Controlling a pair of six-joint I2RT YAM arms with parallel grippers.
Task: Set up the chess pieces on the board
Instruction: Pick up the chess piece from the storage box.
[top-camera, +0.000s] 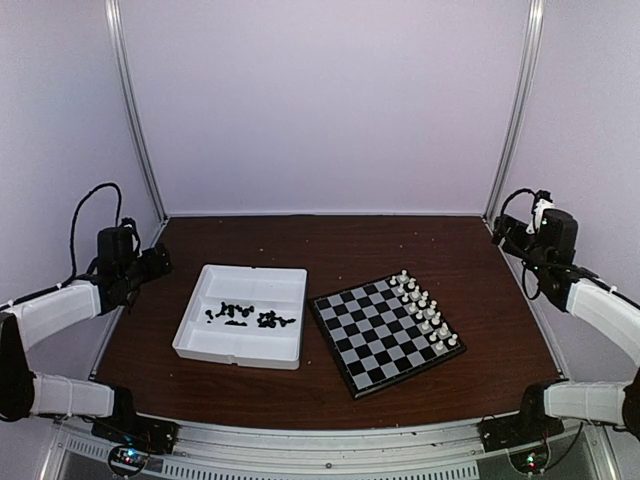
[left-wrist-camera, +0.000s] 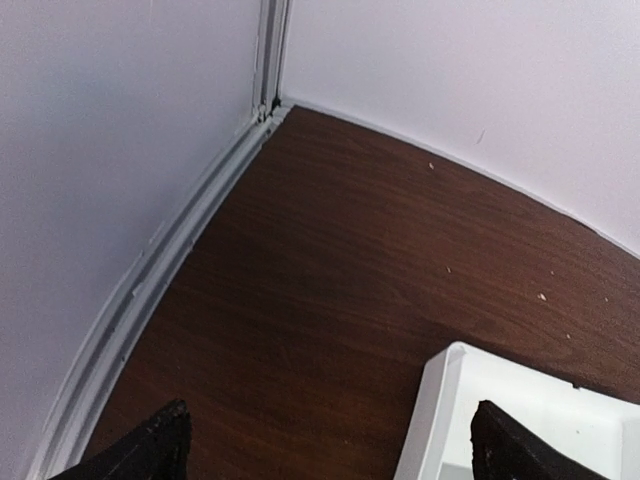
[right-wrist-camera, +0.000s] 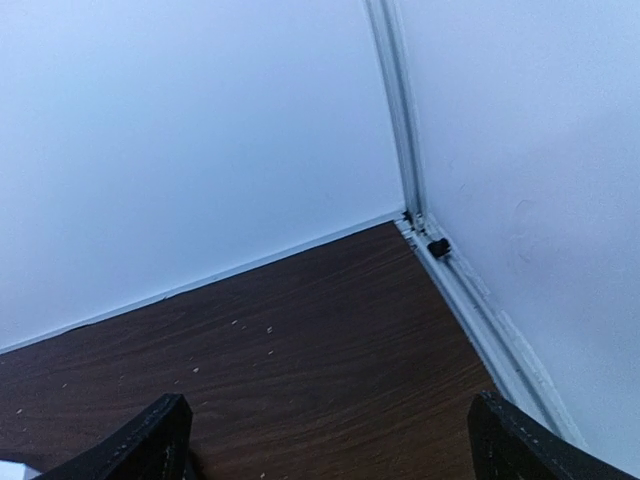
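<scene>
Chess pieces (top-camera: 245, 316) lie in the tray (top-camera: 272, 290) beside the board (top-camera: 372, 335); left fingers (left-wrist-camera: 150, 452) and right fingers (right-wrist-camera: 152, 445) gape apart.

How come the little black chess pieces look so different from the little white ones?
The black pieces are dark, and the white pieces are pale. The black pieces are scattered loosely in the white tray, while the white pieces are on the board. The black pieces form no pattern, but the white pieces are lined up in two neat rows along one edge. Both sets are tiny.
</scene>
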